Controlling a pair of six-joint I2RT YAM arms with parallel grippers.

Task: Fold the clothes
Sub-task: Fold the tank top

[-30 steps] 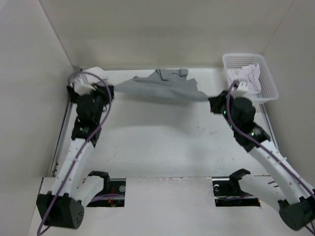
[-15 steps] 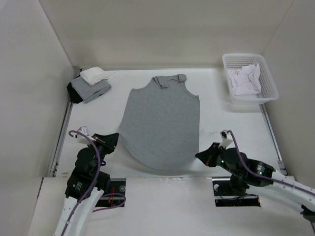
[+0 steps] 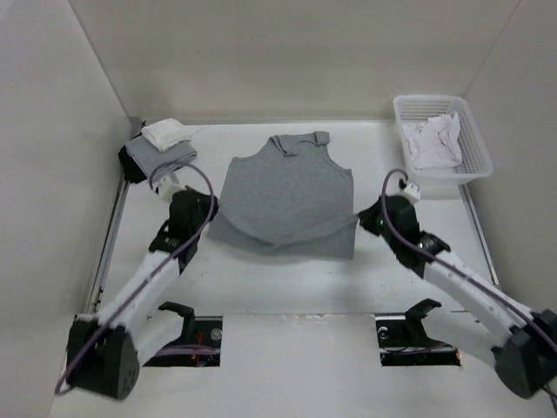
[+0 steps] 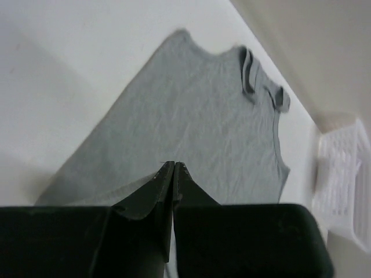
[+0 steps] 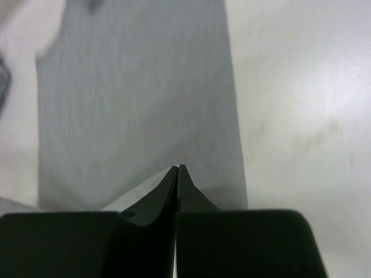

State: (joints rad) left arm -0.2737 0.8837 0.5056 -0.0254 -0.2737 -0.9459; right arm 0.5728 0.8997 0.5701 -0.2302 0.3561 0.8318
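Note:
The clothes, a plain grey sleeveless top (image 3: 287,183), lie in the middle of the table with the straps at the far end. The near hem is raised and doubled back over the body, making a fold line along the near side. My left gripper (image 3: 209,212) is shut on the hem's left corner. My right gripper (image 3: 362,220) is shut on its right corner. In the left wrist view the closed fingertips (image 4: 174,164) sit over the grey top (image 4: 197,110). The right wrist view shows the shut gripper (image 5: 178,168) over the grey top (image 5: 133,98).
A white basket (image 3: 435,179) holding a white garment (image 3: 432,139) stands at the far right, also seen as the basket (image 4: 342,168) in the left wrist view. A pile of grey, black and white pieces (image 3: 161,152) sits at the far left corner. Walls close the table on three sides.
Half a second ago the top lay flat with both grippers at its near hem corners. Both have since moved away from the bases, carrying the hem up over the body.

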